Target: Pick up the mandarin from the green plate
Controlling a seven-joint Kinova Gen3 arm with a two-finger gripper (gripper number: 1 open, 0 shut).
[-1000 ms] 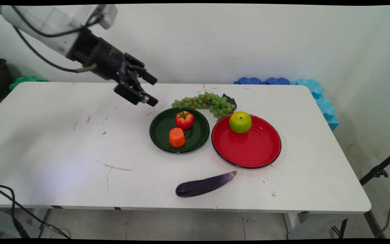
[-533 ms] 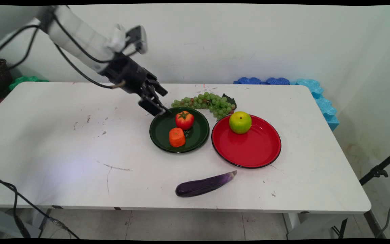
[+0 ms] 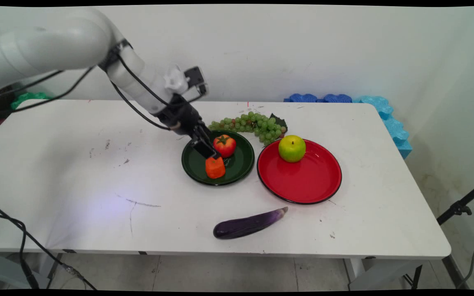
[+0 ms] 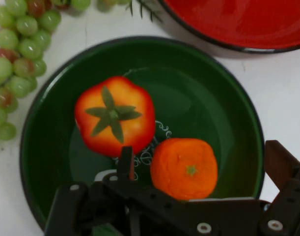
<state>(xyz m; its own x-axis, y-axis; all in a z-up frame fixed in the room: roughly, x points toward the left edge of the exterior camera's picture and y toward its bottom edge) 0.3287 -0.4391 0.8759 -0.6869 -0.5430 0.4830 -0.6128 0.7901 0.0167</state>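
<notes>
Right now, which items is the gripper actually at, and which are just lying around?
At the gripper: gripper, jaws open; orange fruit; tomato; green plate.
Lying about: grapes; green apple; red plate; eggplant.

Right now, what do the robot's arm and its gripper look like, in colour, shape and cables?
The arm is made of thick, rounded white links. Thin black cables hang loosely along it. A small black box sits on the wrist. The black two-finger gripper is built of flat metal bars joined with silver rivets, seen closely in the hand view. No lettering shows.
</notes>
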